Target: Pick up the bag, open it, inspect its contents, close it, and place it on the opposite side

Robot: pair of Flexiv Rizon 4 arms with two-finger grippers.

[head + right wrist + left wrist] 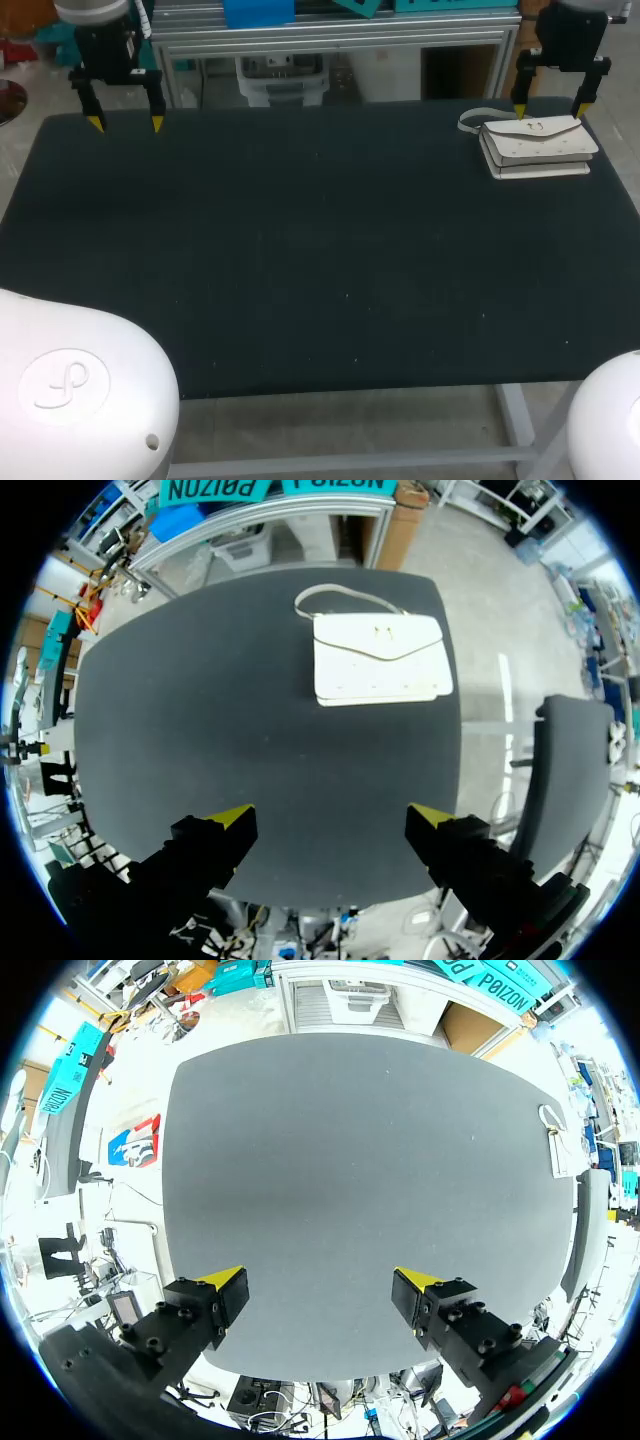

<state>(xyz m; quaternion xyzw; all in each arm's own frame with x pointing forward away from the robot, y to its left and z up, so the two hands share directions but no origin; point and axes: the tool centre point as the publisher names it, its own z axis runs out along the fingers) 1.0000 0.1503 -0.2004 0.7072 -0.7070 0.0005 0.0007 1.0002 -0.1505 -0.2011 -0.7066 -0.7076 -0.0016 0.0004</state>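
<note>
Bag (538,146), white, flap shut, lies flat near the far right corner of the dark table (320,260), with its strap (472,118) looped beside it. Right gripper (550,109) hangs over that corner, fingers wide apart, gripping nothing and clear of the bag. Left gripper (126,123) hangs at the far left corner, also spread wide and empty, well apart from the bag.

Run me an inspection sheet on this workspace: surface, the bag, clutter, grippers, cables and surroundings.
Surface: dark table, flat, matte.
Job's things: white bag lying flat at the far right corner, flap closed.
Clutter: nothing seen.
Grippers: left gripper open, empty, over the far left corner; right gripper open, empty, above the bag, not touching it.
Cables: none on the table, some loose ones around it and a white one at the left arm.
Surroundings: nothing seen reaching over the table.
</note>
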